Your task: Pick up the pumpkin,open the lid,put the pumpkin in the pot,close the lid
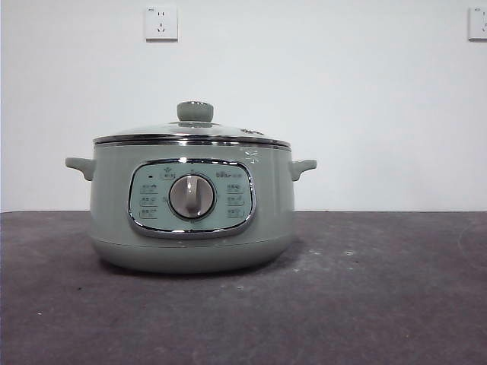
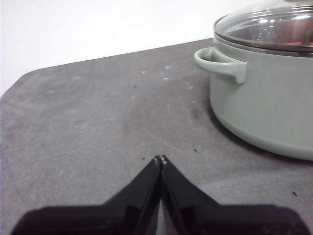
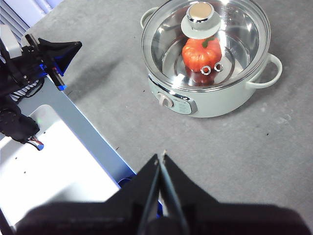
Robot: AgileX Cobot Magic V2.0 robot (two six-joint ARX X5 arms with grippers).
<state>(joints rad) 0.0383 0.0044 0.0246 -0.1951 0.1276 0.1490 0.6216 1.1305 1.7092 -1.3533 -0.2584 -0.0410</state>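
Sitting inside the pot under the seated lid, the pumpkin shows the task looks finished; left gripper and right gripper are closed, empty, well clear above the tabletop.

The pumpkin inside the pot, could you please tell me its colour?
Orange pumpkin, clearest in the right wrist view.

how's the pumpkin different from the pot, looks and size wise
The pumpkin is orange and ribbed; the pot is smooth, pale green. The pumpkin is far smaller, sitting inside the pot under the glass lid. The pot has side handles and a front dial; the pumpkin has neither. Both are roundish.
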